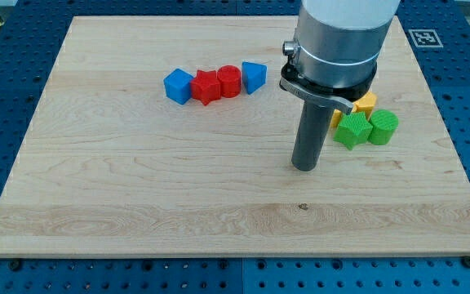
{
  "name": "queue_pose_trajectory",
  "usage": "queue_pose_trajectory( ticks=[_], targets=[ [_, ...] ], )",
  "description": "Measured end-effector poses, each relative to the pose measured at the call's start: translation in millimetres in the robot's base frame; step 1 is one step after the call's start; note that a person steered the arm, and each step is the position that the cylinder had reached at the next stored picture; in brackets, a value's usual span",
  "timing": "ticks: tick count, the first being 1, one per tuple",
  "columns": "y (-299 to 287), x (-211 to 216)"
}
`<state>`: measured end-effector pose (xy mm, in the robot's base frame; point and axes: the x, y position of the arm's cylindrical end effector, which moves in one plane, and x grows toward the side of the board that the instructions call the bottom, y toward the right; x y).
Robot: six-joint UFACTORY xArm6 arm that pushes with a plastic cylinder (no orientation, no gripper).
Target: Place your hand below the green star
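Lying on a wooden board [137,188], two groups of small blocks are seen. On the left part, toward the far side, a row of four blocks is placed: a blue cube [178,86], then a red star [206,86], then a red cylinder [229,81], and last a blue block [254,77] of wedge-like shape. Each block in this row touches the next one or is just beside it.

More to the right, my tip [304,167] is set on the board, well apart from the row. The rod ends plainly, so nothing is held by it and no block is touched by it. The green star [352,130] is found just to the right of the rod and a little farther than my tip. Beside the star on the right, a green cylinder [383,127] is touching it. Behind these two, a yellow block [366,103] is partly hidden by the arm, and its shape cannot be told with certainty.
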<state>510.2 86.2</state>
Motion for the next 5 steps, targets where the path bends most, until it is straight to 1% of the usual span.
queue_pose_trajectory(
  ticks=[2, 5],
  targets=[
    [17.6, 0.0],
    [18.2, 0.0]
  ],
)
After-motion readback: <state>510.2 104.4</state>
